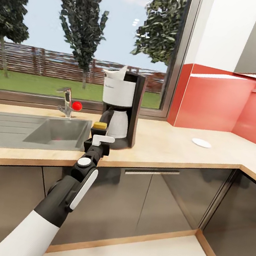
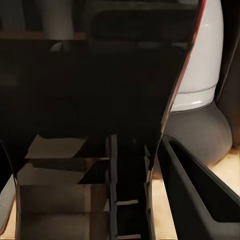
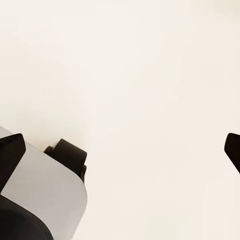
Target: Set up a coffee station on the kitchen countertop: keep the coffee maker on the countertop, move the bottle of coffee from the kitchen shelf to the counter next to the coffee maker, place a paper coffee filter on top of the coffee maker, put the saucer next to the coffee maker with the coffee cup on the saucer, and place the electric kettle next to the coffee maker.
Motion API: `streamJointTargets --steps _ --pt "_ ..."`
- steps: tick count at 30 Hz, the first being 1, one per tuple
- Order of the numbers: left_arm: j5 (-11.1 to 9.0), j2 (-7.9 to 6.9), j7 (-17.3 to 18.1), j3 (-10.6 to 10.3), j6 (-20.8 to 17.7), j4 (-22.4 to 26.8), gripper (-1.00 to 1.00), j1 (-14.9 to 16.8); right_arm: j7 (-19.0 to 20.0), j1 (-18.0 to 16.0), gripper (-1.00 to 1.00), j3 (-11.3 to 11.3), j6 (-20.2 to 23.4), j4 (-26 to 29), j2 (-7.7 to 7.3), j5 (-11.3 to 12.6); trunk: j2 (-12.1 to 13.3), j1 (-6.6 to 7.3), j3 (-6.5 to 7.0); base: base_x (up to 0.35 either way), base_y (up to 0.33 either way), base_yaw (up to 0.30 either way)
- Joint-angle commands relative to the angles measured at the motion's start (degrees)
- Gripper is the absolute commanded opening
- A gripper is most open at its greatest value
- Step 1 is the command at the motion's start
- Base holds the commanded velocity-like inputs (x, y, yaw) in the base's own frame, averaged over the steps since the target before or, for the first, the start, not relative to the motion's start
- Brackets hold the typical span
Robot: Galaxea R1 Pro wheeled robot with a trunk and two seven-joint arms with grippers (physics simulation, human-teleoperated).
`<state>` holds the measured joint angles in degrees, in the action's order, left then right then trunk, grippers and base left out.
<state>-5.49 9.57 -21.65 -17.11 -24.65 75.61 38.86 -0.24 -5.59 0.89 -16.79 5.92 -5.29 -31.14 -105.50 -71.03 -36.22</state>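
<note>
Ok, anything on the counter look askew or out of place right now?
Nothing spilled or damaged. The paper filter sits crooked on the coffee maker, one corner poking up. The saucer lies bare, apart from the maker. The left tool is right against its carafe.

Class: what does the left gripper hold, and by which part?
The bottle of coffee, gripped around its dark body below the yellow lid.

A: The countertop [image 1: 170,152] looks like pale matt wood, the sink [image 1: 27,129] brushed metal.

B: The coffee maker [image 1: 121,108] is glossy black and white plastic; at its three o'clock, a smooth white saucer [image 1: 201,143].
</note>
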Motion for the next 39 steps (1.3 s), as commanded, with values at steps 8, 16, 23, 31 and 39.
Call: streamJointTargets --steps 8,16,23,31,39 --pt "-0.4 -0.02 -0.5 -0.1 -0.2 0.1 -1.0 0.1 0.0 0.0 1.0 0.1 -0.2 0.0 -0.04 -0.1 -0.8 -0.44 -0.42 0.0 0.0 0.0" --pt "-0.4 0.0 -0.5 -0.1 -0.2 0.2 -1.0 0.1 0.0 0.0 1.0 0.1 -0.2 0.0 -0.02 -0.1 -1.6 -0.88 -0.78 0.0 0.0 0.0" --pt "-0.4 0.0 -0.5 -0.1 -0.2 0.2 -1.0 0.1 0.0 0.0 1.0 0.1 -0.2 0.0 -0.04 -0.1 -1.6 -0.88 -0.78 0.0 0.0 0.0" --pt "-0.4 -0.01 -0.5 -0.1 -0.2 0.2 -1.0 0.1 0.0 0.0 1.0 0.1 -0.2 0.0 -0.06 -0.1 -1.6 -0.88 -0.78 0.0 0.0 0.0" --pt "-0.5 0.0 -0.5 -0.1 -0.2 0.2 -1.0 0.1 0.0 0.0 1.0 0.1 -0.2 0.0 0.0 -0.1 -1.6 -0.88 -0.78 0.0 0.0 0.0"
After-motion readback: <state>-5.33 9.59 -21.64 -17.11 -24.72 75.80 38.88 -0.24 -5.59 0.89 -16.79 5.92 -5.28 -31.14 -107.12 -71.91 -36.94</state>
